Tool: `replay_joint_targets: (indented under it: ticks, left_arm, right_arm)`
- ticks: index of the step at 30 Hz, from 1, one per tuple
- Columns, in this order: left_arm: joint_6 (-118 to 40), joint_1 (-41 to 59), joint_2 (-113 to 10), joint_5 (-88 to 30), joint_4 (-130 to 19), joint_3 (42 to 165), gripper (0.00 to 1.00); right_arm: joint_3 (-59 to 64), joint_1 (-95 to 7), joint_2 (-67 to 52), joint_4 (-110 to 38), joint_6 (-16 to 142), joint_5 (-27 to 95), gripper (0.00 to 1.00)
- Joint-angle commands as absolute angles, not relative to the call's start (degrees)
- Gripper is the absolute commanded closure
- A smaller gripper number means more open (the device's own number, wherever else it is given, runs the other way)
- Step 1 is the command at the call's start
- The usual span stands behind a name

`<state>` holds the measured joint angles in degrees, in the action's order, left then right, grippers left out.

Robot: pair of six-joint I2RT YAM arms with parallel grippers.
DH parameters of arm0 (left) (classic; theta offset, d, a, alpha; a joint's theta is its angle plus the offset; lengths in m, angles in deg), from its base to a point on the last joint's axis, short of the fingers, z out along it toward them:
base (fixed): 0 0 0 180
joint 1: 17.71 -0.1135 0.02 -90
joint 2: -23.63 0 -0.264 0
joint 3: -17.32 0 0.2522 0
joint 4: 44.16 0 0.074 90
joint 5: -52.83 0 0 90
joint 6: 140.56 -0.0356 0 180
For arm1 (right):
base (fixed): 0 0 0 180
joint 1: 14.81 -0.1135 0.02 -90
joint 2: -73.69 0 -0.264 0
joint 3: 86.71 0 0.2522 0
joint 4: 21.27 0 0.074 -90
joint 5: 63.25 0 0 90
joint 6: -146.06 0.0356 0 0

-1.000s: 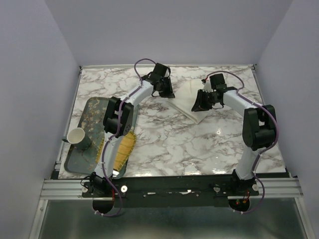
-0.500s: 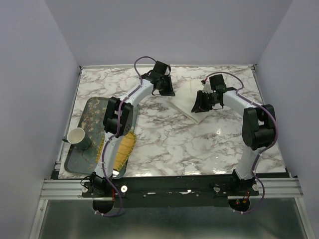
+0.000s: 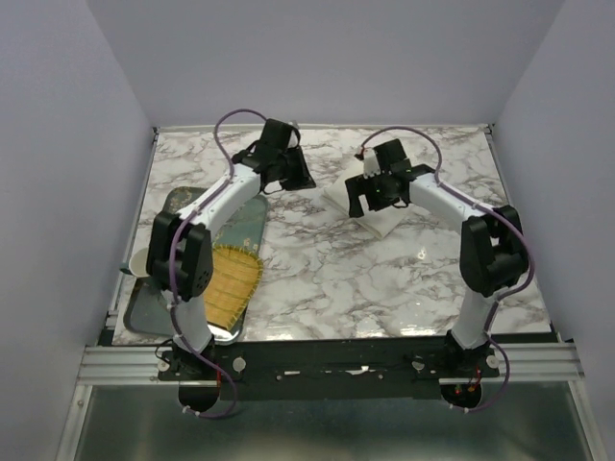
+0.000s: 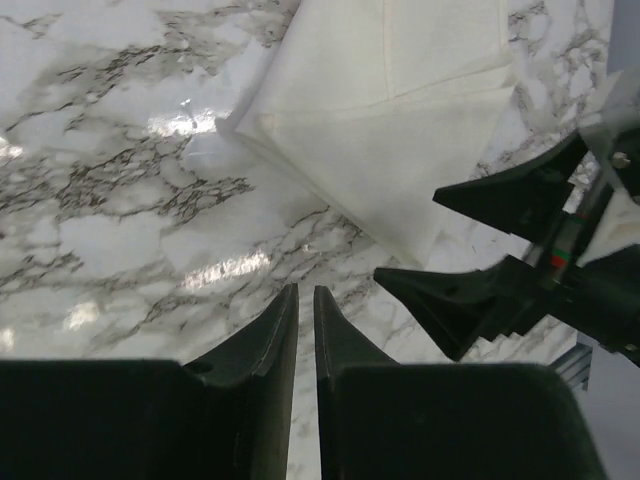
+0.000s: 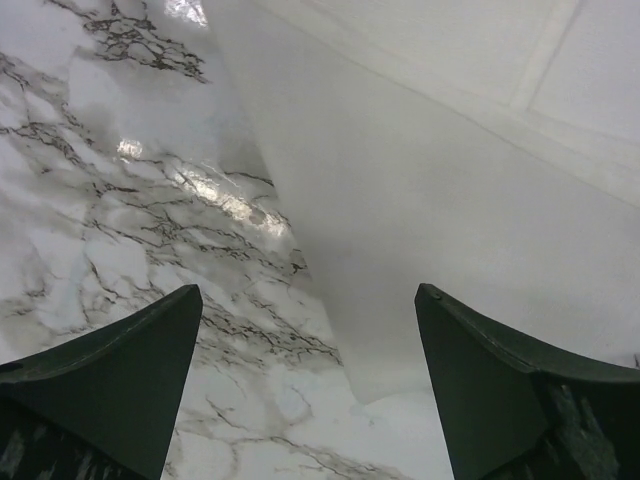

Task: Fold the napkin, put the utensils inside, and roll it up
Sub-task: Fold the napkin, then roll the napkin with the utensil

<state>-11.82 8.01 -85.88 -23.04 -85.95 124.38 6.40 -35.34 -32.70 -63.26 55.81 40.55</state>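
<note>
At the far left, a grey-green patterned tray (image 3: 149, 305) holds a yellow woven mat with fringed edges (image 3: 235, 283). The tray lies on a white marble table with grey veins (image 3: 384, 279). Toward the far middle of the table, the left gripper (image 4: 305, 300) hangs with its jaws almost together, grasping nothing. Just to its right lies the folded cream-white cloth napkin (image 4: 390, 130), flat on the marble. Above the napkin's near corner, the right gripper (image 5: 308, 292) is released, its jaws spread wide and empty.
</note>
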Motion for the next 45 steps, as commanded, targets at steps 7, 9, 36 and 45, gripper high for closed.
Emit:
replay_joint_targets:
  ticks: [7, 9, 36, 45]
  left_arm:
    - [-10.4, 3.2, -64.0, -22.6, -78.6, 104.8, 0.79]
    - [-10.6, 2.9, -62.8, -22.8, -78.0, 103.8, 0.79]
    - [-10.2, 1.0, -63.4, -18.6, -75.3, 101.7, 0.80]
    - [-9.9, 1.0, -63.7, -17.9, -74.8, 101.4, 0.80]
  right_arm:
    - [16.2, -45.8, -41.4, -68.6, 41.5, 16.6, 0.20]
    - [17.5, -46.4, -42.9, -70.2, 41.2, 16.2, 0.27]
    - [17.5, -49.2, -50.6, -67.6, 41.6, 7.6, 0.51]
    - [17.6, -49.1, -51.9, -67.4, 41.6, 9.3, 0.52]
